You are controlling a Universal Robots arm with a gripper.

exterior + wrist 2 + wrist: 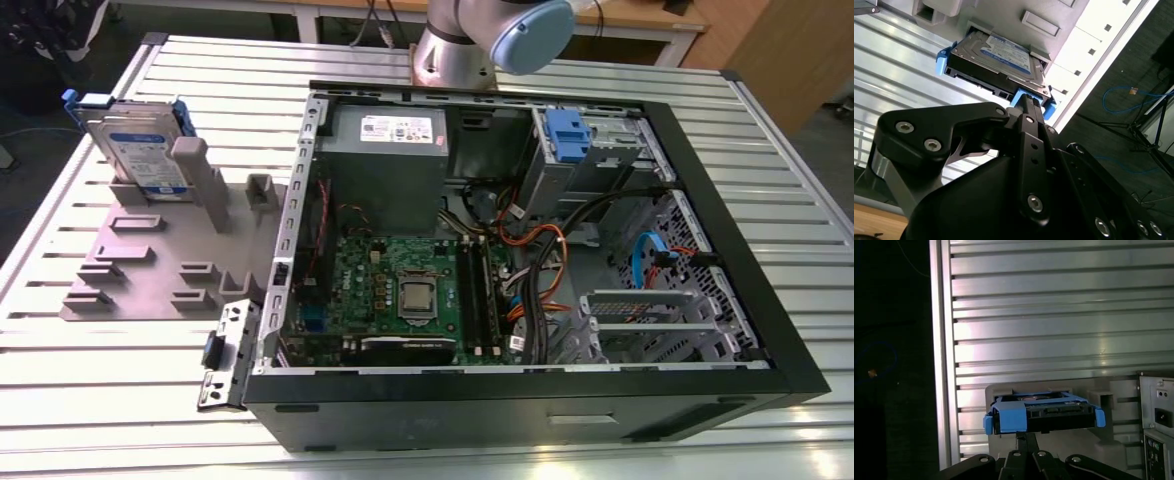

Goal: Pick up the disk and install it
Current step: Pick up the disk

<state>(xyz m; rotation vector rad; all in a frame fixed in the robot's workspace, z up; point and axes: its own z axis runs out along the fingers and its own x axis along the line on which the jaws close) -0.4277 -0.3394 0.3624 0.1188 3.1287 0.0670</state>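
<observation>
Exterior view: the disk [140, 150] stands on edge in a grey holder [134, 270] at the exterior view's left, its white-and-blue label facing outward and its blue carrier frame showing along the upper edge. The holder lies on a slatted metal surface [107, 400], just beside an open computer case [534, 410] that lies on its side, with boards and cables showing inside. The silver arm [461, 50] rises at the far side, behind the case. In the second wrist view the black hand [1026, 100] has its fingers drawn together with nothing between them. They point toward the blue corner of the disk [999, 60], which sits in the holder's slot. In the first wrist view the hand [1026, 436] again shows closed and empty, its tips apart from the disk [1041, 412]. The disk is seen edge-on in the holder, with the slatted surface beyond it and a corner of the case [1156, 415] to one side.
</observation>
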